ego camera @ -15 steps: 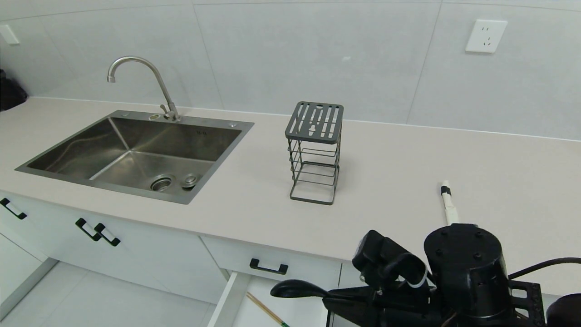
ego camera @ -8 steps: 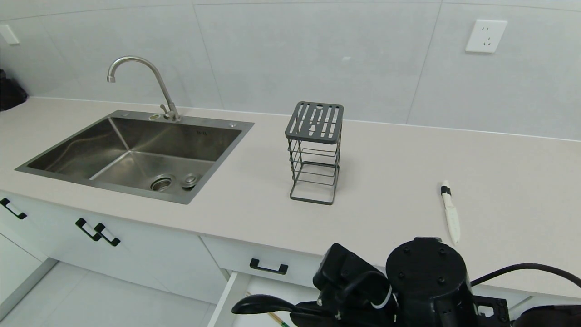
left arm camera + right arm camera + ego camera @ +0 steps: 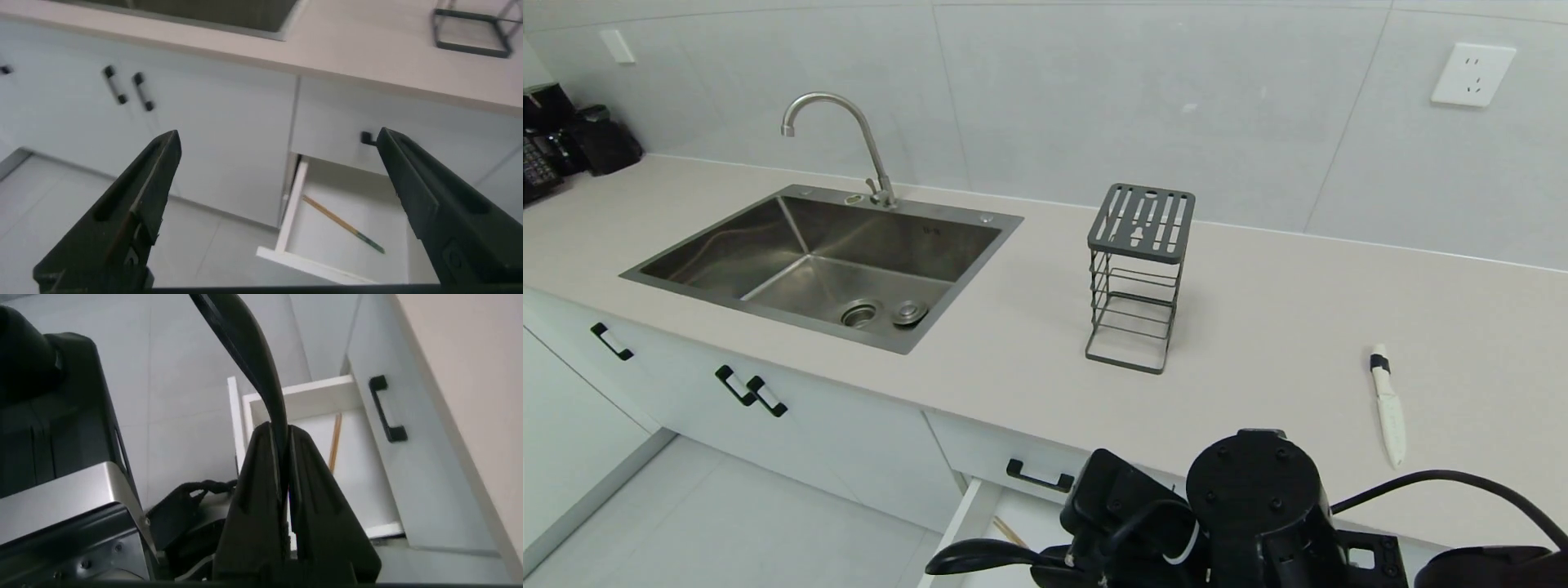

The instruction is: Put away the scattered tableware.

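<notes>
Clamping a black spoon (image 3: 245,351) tight between its fingers, the right hand (image 3: 282,457) hangs off the counter's (image 3: 1258,327) front edge, near the open drawer (image 3: 290,220), where a chopstick (image 3: 343,224) lies. The left hand (image 3: 276,139) gapes wide and holds nothing. A white knife (image 3: 1388,404) lies near the counter's right front edge, well apart from both hands.

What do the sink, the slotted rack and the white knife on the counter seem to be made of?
Rectangular grey sink: likely stainless steel, brushed, with soft streaky reflections. Dark grey slotted wire rack: probably coated metal, matte, thin rigid rods. White knife with black band: plastic or ceramic; cannot tell.
</notes>
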Motion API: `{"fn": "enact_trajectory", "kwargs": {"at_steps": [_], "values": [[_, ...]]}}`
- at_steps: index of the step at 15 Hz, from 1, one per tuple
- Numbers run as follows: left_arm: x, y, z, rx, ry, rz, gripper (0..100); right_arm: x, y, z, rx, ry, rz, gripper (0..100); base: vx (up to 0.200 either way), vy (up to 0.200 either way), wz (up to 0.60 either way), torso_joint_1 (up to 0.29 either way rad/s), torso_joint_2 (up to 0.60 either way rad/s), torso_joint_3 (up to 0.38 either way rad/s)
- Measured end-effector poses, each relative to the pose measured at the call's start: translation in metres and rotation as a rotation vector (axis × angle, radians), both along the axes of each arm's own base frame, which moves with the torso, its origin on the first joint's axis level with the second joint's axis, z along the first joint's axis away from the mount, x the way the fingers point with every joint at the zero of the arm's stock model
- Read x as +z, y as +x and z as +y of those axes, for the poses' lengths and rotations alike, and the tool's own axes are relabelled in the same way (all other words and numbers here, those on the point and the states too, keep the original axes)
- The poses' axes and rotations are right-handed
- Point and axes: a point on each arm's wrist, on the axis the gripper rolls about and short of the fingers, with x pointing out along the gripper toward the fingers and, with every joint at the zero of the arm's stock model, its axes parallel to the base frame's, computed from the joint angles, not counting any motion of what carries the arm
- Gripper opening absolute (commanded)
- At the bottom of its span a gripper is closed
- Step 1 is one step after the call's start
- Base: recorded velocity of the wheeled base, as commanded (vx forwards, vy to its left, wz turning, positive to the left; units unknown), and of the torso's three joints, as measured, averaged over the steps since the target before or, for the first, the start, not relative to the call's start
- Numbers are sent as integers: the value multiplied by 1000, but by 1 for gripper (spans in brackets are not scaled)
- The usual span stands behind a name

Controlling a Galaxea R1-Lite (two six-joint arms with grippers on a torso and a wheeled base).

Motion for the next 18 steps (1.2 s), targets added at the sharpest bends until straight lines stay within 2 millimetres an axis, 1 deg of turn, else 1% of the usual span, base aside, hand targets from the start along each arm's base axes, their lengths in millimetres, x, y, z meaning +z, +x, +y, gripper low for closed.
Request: {"fn": "enact_trajectory", "kwargs": {"at_steps": [6,9,14,16,18], "values": [[0,0,0,-1,0,0,100,-2,-2,0,5,-8,4,0,0,0,0,0,0,0],[0,0,0,-1,0,0,100,1,-2,3,9,3,-2,0,0,0,0,-17,27,19],[0,0,0,-1,0,0,100,7,-2,8,13,24,-9,0,0,0,0,-243,474,231],[0,0,0,-2,0,-1,100,11,1,14,13,39,-15,0,0,0,0,-278,549,263],[0,0,0,-1,0,-1,100,13,3,20,13,11,-1,0,0,0,0,-271,540,261]]}}
